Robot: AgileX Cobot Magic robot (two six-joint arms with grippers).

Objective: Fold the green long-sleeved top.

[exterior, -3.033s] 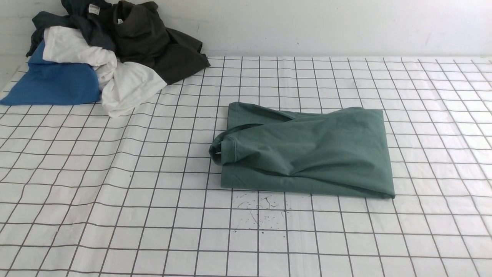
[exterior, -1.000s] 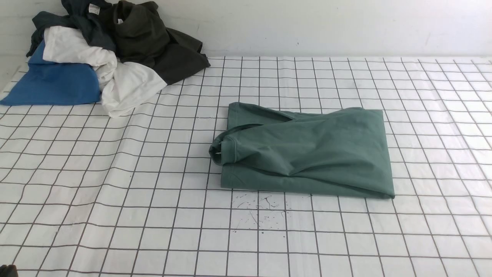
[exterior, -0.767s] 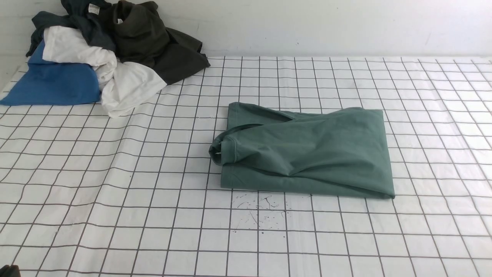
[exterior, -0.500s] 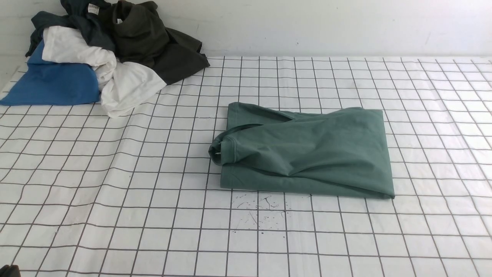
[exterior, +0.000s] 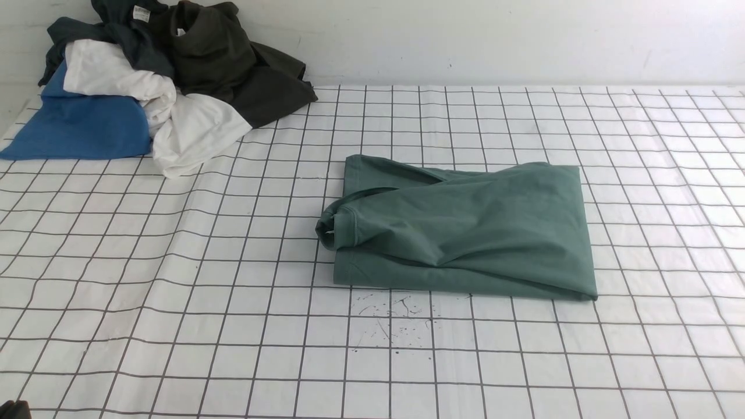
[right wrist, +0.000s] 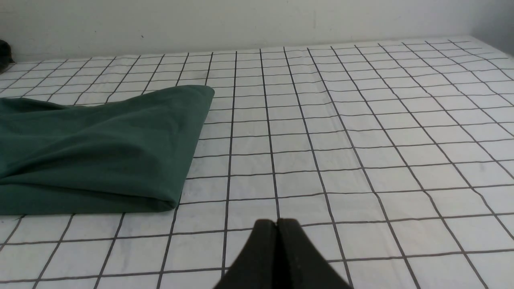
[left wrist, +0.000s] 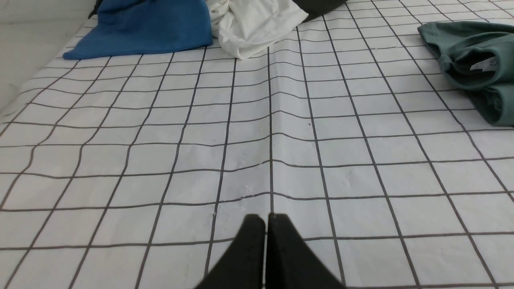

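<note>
Green top, front view: you've got the green long-sleeved top [exterior: 465, 230] folded into a rough rectangle at mid-table, long axis running left-right, neck opening at its left end, fold at its right end. Neither claw is clearly in this view.
Pile, front view: clothes pile [exterior: 145, 75] sits far-left, well apart from the top.
Left wrist view: left gripper [left wrist: 265, 218] has its jaws pressed together, empty, low over the grid cloth [left wrist: 200, 140]. Top's neck end lies ahead and off to the robot's right, well apart.
Right wrist view: right gripper [right wrist: 277, 224] jaws together, empty. Top's folded right corner lies ahead and to the robot's left, near.
Nearer arm: right, I'd judge. Fold looks about done.
</note>
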